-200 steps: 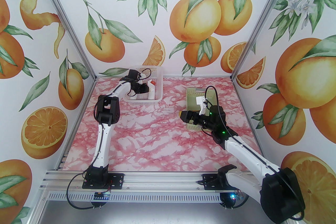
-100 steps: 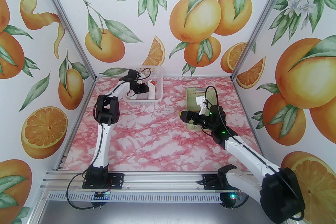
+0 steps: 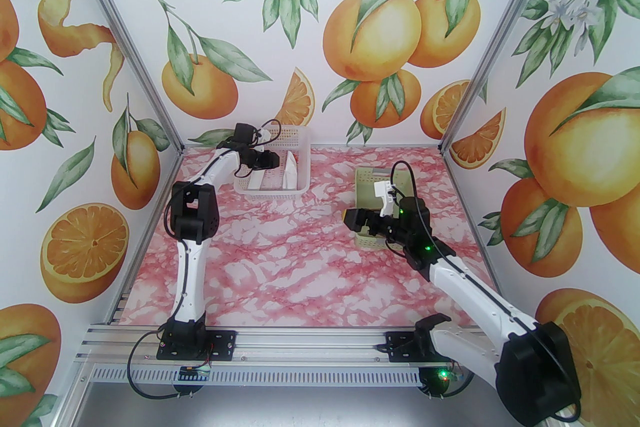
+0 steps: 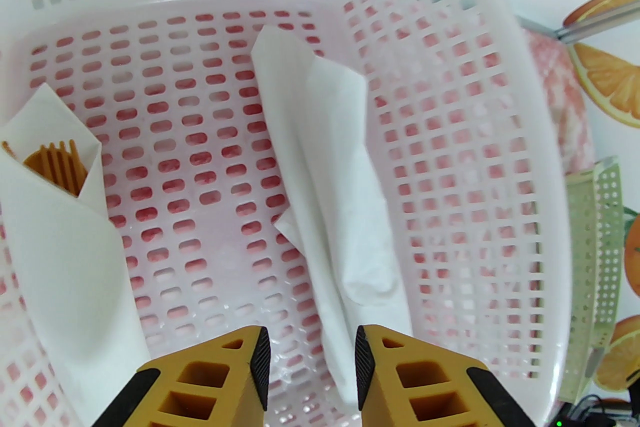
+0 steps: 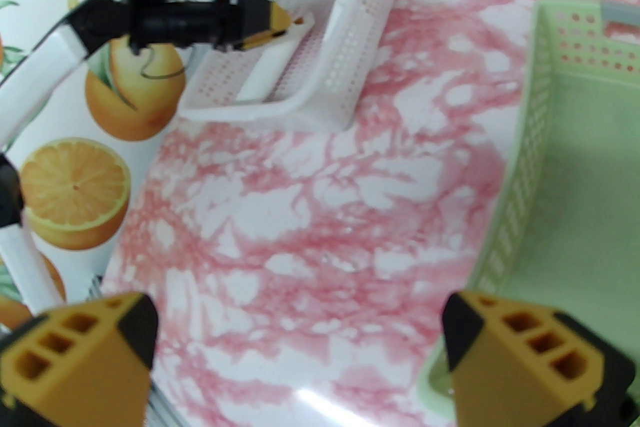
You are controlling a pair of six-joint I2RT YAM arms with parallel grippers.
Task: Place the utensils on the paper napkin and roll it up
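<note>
Two paper rolls (image 4: 345, 194) in basket (image 4: 500, 139); left wrist view exposes orange fork (image 4: 52, 164).

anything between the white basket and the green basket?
Nothing. Bare pink marbled tabletop runs between the white basket and the green basket. The top external and right wrist views both show this.

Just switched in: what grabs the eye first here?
In the white basket at the far left of the table lie a fork-tipped napkin roll and a plain napkin roll, the latter just beyond the open left gripper. The right gripper hangs open over the green basket edge.
</note>
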